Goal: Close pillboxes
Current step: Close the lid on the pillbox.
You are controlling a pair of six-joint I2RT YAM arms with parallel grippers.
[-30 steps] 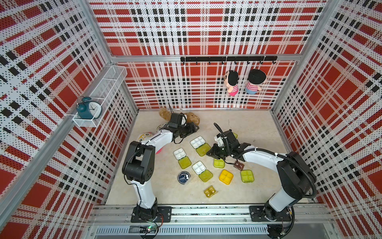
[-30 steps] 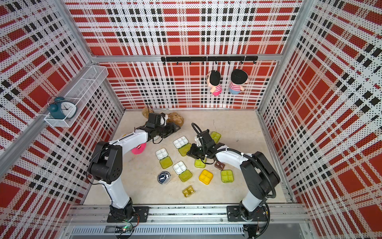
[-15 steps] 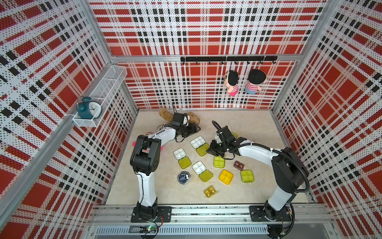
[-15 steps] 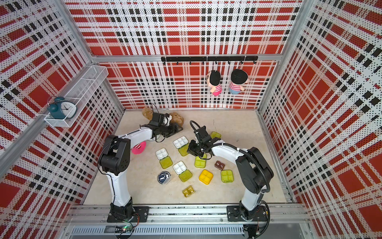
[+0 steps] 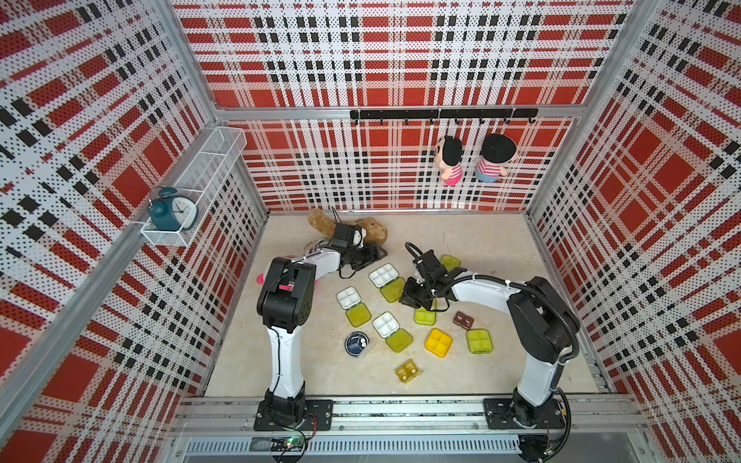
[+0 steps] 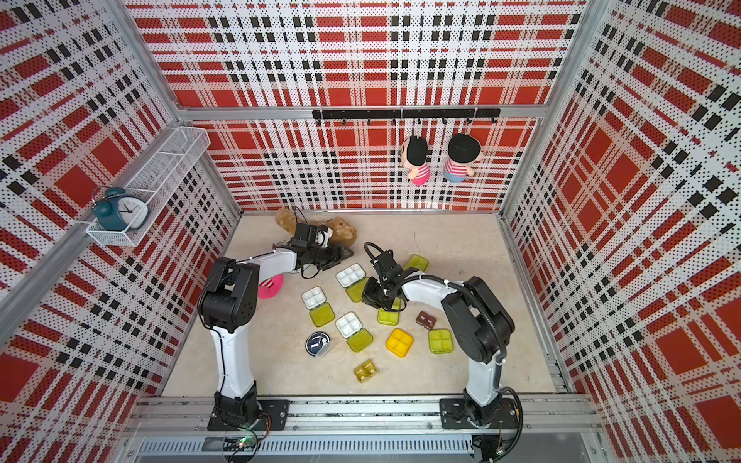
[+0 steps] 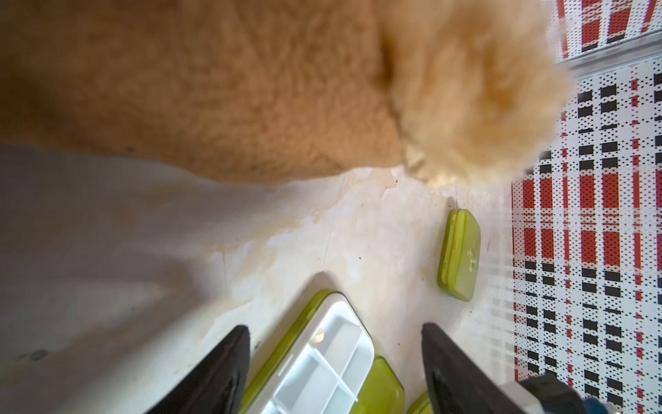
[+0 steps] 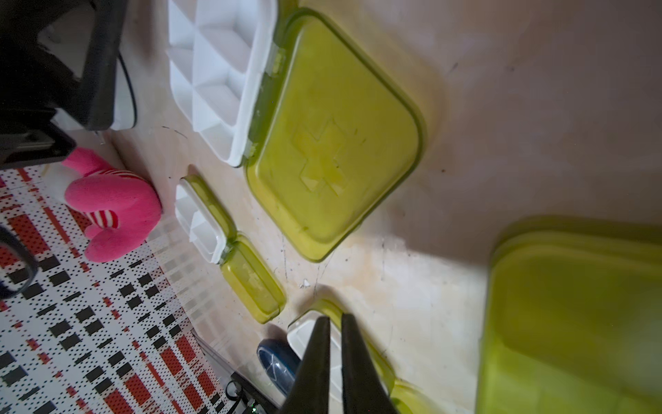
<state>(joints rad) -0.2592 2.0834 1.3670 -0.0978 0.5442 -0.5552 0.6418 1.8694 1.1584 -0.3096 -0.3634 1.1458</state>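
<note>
Open box: we see its white tray and lime lid folded out flat on the floor; we place the rest from it.
Left pincer: released, fingers wide apart and empty, just beyond the tray's far corner; in the wrist view the pincer frames that corner; contact we cannot tell.
Right pincer: clenched on nothing, just right of the lid; its wrist view shows the pincer with tips together.
Other open boxes: second box left and nearer the rail; third box straight toward the rail.
Shut lime boxes: lime box near the lid, partly under the right pincer; far lime box to the right, partly hidden by the right arm; near lime box right and railward.
Other boxes: yellow box and brown box right and railward; navy box and amber box railward.
Plush: brown plush beyond the left pincer; pink plush well left.
</note>
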